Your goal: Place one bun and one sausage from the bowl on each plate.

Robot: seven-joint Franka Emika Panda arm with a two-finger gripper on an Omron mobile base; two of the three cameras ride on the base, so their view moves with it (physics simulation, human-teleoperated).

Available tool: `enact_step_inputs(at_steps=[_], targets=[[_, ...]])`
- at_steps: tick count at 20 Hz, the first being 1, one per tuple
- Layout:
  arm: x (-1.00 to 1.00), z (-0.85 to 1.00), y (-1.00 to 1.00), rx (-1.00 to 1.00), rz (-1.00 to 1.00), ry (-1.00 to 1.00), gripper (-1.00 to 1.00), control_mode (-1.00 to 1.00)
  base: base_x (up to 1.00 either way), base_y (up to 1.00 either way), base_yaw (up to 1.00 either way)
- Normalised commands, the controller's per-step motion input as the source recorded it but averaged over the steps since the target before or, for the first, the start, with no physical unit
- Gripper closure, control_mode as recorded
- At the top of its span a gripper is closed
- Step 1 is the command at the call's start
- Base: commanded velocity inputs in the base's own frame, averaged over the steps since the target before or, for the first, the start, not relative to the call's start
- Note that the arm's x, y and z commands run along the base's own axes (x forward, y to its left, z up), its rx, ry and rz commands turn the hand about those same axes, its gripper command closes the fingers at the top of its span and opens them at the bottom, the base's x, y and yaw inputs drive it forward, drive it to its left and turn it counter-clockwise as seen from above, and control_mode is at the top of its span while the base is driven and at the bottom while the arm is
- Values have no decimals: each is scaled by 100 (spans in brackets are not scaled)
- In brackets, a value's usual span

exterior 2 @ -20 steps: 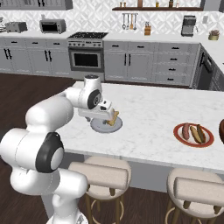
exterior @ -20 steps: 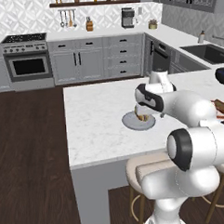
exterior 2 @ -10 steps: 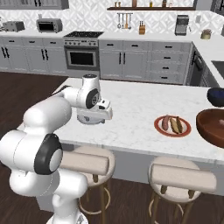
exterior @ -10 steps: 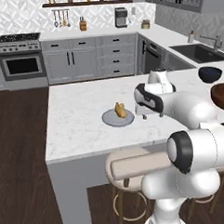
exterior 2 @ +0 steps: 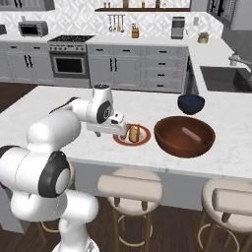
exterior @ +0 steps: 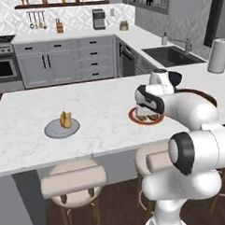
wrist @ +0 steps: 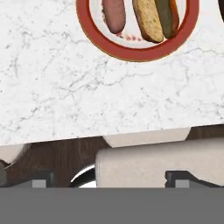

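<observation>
White marble covered the island counter point(exterior 2: 231, 123) of a grey-cabinet kitchen, with cushioned stools point(exterior 2: 129, 189) tucked under its near edge. The gripper point(exterior 2: 119, 129) hung low over that counter close to the near edge, its jaws spread wide and holding nothing; in the hand view its two dark finger tips point(wrist: 41, 182) stood far apart at the bottom, over the counter's edge and a stool seat.

Just beside the gripper lay the red-rimmed plate point(wrist: 94, 35), cream in the middle. It held a reddish sausage point(wrist: 114, 15) and, next to it, a tan bun point(wrist: 147, 18) with a darker piece lying against its far side. In the right base view the same plate point(exterior 2: 142, 141) sat between the gripper and the bowl point(exterior 2: 184, 136), the large reddish-brown one, which stood near the near edge; a pinkish sausage could be made out in it. Behind the bowl, toward the far edge, sat a smaller dark navy bowl point(exterior 2: 191, 103).

Well apart, toward the other end of the counter, the grey plate point(exterior: 62, 128) carried a yellowish bun point(exterior: 65, 119) standing on it; whether anything else lay there could not be told.

No readable labels or writing appeared anywhere.
</observation>
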Motion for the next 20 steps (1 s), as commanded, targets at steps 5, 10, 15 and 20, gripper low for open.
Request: enact_step_inputs(at_steps=[5,10,15,20], targets=[[0,0,0,0,0,0,-100,100,6,-91,-5],[0,0,0,0,0,0,-100,100,17,-63,-4],[0,0,0,0,0,0,-100,100,36,-39,-3],[0,0,0,0,0,0,-100,100,53,-39,0]])
